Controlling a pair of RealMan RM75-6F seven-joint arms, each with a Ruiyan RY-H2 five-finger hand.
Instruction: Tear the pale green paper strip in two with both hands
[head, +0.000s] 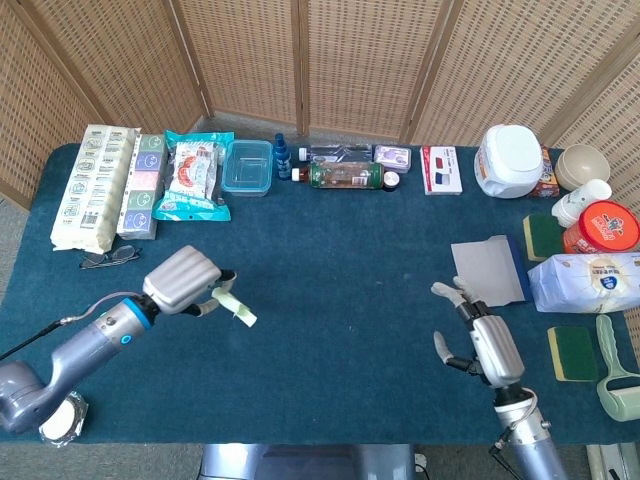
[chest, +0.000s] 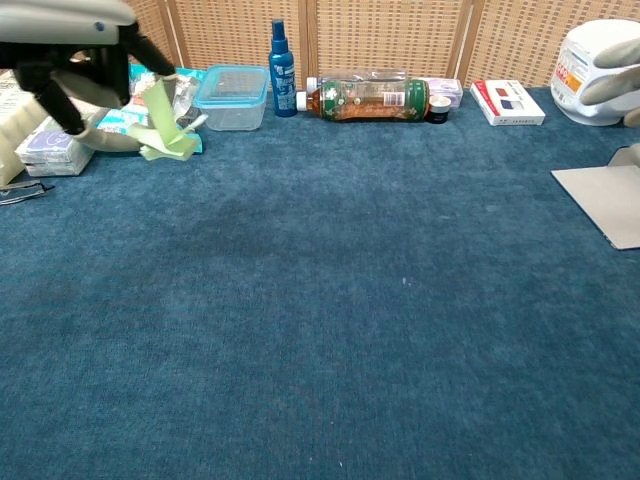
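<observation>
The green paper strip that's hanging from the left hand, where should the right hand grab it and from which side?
Probably the free lower end of the pale green paper strip, from the open table side. The left hand pinches its top, so the rest dangles clear toward the right hand, which is open and empty.

Bright, even daylight is filling both views, casting only faint, soft shadows on the table (head: 330, 300). Nothing is glaring. The head view is staying sharp; the chest view's upper corners are blurring slightly.
</observation>
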